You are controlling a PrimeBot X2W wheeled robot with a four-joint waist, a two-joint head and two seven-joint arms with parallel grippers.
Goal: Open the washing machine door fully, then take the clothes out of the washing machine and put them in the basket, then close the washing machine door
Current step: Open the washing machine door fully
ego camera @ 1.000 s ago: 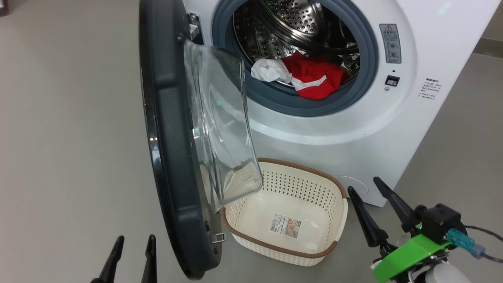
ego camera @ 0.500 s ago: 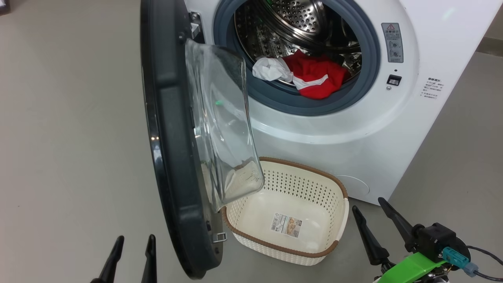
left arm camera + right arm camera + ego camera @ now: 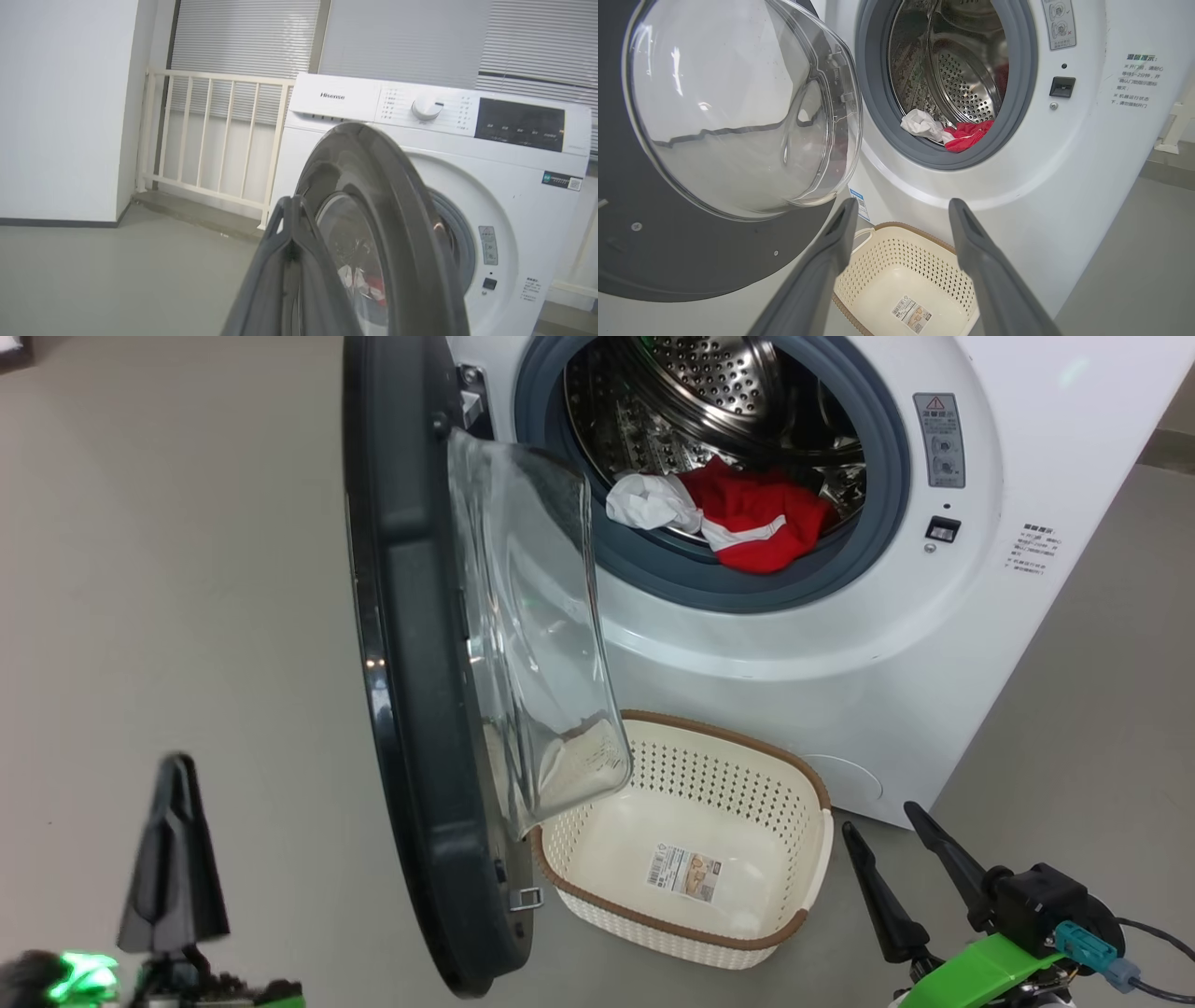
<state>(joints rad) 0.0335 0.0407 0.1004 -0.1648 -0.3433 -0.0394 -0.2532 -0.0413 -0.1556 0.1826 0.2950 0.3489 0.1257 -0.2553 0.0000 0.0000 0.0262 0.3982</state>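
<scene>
Grey floor [image 3: 187, 569] is spreading around the white washing machine [image 3: 840, 663], which is standing before slatted blinds [image 3: 243, 37] and a pale railing [image 3: 210, 140]. The washing machine door [image 3: 411, 663] is hanging open on the left, edge-on in the head view, its glass bowl bulging over the far-left corner of the basket [image 3: 719, 779]. The basket is sitting on the floor just in front of the machine, a sticker [image 3: 686, 877] showing on its base. The clothes [image 3: 756, 523], red with a white piece at their left, are lying at the front of the drum [image 3: 709, 373], drooping onto the grey gasket [image 3: 709, 593]. The left fingers [image 3: 173, 849] are pressing together, gripping nothing, on the door's outer side and clear of it. The right fingers [image 3: 876, 896] are standing wide apart, holding nothing, just right of the basket and pointing toward the machine.
</scene>
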